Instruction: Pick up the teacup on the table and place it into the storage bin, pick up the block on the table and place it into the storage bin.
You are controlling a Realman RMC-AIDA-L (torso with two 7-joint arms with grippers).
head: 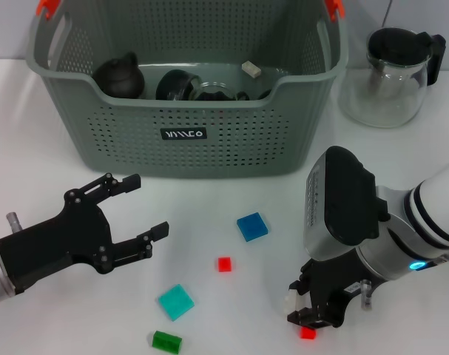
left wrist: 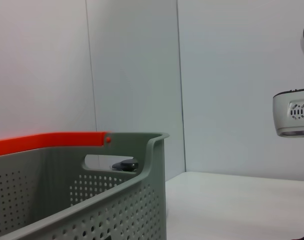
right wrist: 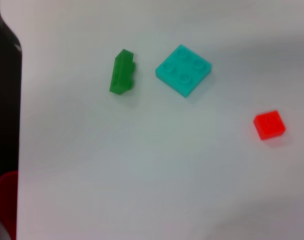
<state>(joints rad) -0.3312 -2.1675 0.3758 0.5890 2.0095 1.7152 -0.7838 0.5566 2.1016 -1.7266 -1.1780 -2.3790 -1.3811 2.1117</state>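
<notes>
Red block [head: 308,333], small, bottom right of head frame, directly under right gripper [head: 311,314]; only its top edge covered by the black fingers, most of it shows. Fingers are closing on a small pale piece beside it, not on the red block. Right wrist view shows a red patch at its lower left edge [right wrist: 6,200], cut off by frame, beside a dark finger.

Green block [head: 166,342], bottom centre, partly cut off by frame edge in head view; shown whole, on its side, in right wrist view [right wrist: 122,72].

Teal block [head: 175,302], flat, four studs, just above the green one; studs legible only in wrist view [right wrist: 183,69].

Second red block [head: 224,264], small, centre; also in wrist view [right wrist: 269,124]. Blue block [head: 252,226], above and right of it; head view only.

Left gripper [head: 140,207], black, mid left of head frame, fingers spread wide, holding nothing, touching nothing, above white table [head: 231,192].

Storage bin [head: 187,148], grey-green perforated, top centre, far rim cut off by frame. Red-orange clips at upper corners. Inside: dark rounded teaware, incl. a dark teapot [head: 119,76] at left, items overlapping, hard to separate; teacup not distinguishable w/ certainty. Small pale piece [head: 251,69] also inside. Left wrist view shows bin wall [left wrist: 116,210] from the side, w/ orange handle strip.

Glass pitcher [head: 390,81], black lid, top right, beside bin, apart from it.
</notes>
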